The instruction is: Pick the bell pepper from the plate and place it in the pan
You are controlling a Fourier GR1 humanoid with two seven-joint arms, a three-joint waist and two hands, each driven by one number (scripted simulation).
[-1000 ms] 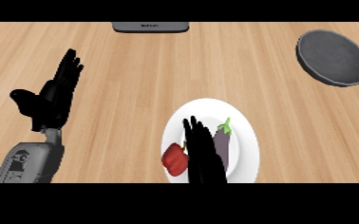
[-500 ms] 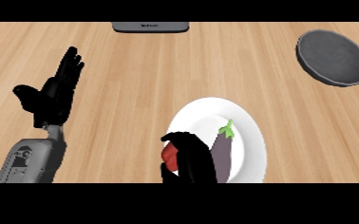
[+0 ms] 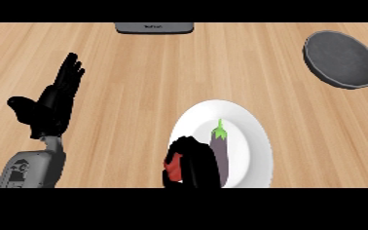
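We've got our right hand [image 3: 194,168] curled round the red bell pepper [image 3: 171,170] at plate [image 3: 251,126] left edge; left hand [image 3: 54,102] open, resting.

The plate [image 3: 253,126] sits on the surface [image 3: 165,68] at its near edge. On the plate lies an eggplant [image 3: 220,151], stem end pointing away. Just left of the eggplant, at the plate's left rim, the right hand [image 3: 195,165] curls over the bell pepper [image 3: 172,169]. The pan [image 3: 338,58] lies well behind and right of the plate. The left hand [image 3: 54,102] rests upright, well left of the plate. A flat device [image 3: 155,27] lies at the far edge, behind and left of the plate.
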